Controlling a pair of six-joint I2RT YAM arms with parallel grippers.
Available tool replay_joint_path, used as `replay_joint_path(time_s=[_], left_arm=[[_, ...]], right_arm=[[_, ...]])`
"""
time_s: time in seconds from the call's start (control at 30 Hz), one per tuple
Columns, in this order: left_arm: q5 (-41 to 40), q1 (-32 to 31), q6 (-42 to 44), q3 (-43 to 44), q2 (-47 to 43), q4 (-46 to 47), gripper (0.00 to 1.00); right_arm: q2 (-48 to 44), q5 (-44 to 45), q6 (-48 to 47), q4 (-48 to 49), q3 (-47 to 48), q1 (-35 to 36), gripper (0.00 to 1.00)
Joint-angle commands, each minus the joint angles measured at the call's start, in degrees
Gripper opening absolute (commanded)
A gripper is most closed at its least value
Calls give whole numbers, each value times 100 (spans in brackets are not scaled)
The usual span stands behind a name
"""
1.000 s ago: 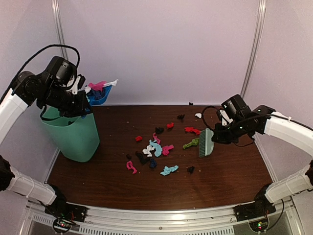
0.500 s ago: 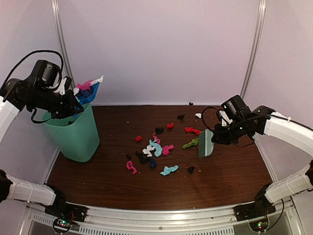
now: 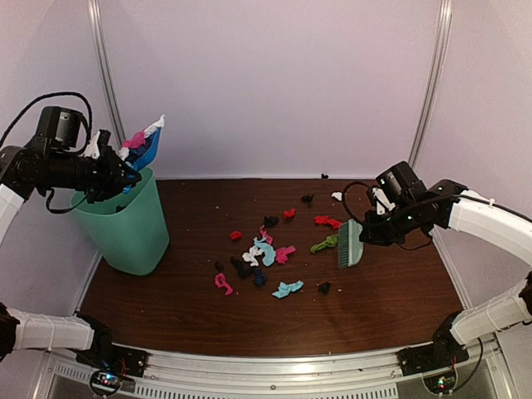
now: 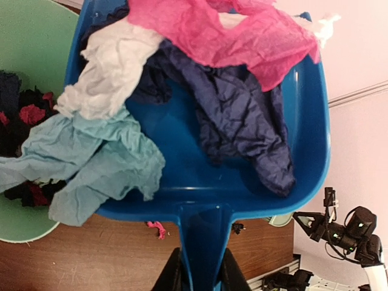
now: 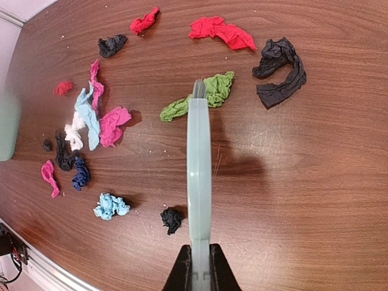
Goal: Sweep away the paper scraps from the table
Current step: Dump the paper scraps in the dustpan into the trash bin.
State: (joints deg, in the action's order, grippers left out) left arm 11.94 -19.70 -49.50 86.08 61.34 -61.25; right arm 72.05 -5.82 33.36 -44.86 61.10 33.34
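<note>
My left gripper (image 4: pixel 201 273) is shut on the handle of the blue dustpan (image 4: pixel 200 188), held tilted over the mint-green bin (image 3: pixel 125 224). Pink (image 4: pixel 242 30), navy (image 4: pixel 242 115), white (image 4: pixel 103 73) and cyan (image 4: pixel 103 163) paper scraps lie in the pan, the cyan one hanging over its edge above the bin. My right gripper (image 5: pixel 200 267) is shut on the pale green brush (image 5: pixel 199 163), held just above the table (image 5: pixel 303 200). Loose paper scraps (image 3: pixel 262 249) are strewn mid-table, left of the brush (image 3: pixel 351 243); a green scrap (image 5: pixel 206 94) lies at its bristle end.
The bin (image 4: pixel 18 233) stands at the table's far left and holds dark and red scraps. A red scrap (image 5: pixel 221 30) and a black one (image 5: pixel 279 70) lie beyond the brush. A small black scrap (image 5: pixel 172 219) sits beside its handle. White walls enclose the table.
My left arm has swung left and a little up, turning the loaded dustpan above the bin. The right arm and brush have not moved.
</note>
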Motion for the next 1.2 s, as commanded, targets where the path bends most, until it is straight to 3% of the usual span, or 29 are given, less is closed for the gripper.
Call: replay_joint_path(time_s=[0.0,0.17,0.53,0.7,1.17], left_arm=[[641,319,-593,-416,-242,780,0],[1113,607,-1169,-873,-521,1466,0],[1186,833,-2794,-1480,-818,2331,0],[1188,911,-3768,-2068,-1130,3349,0],[693,933,-5519,-2407,-1450,3976,0]], right_arm=[[-77,-32,-36,12,34,-30,0],[-124,-28,-19,-26,27,-30,0],[-367,20,70,-71,-136,-30,0],[-426,17,112,-91,-177,-34,0],[-665,34,238,-114,-344,-30,0]])
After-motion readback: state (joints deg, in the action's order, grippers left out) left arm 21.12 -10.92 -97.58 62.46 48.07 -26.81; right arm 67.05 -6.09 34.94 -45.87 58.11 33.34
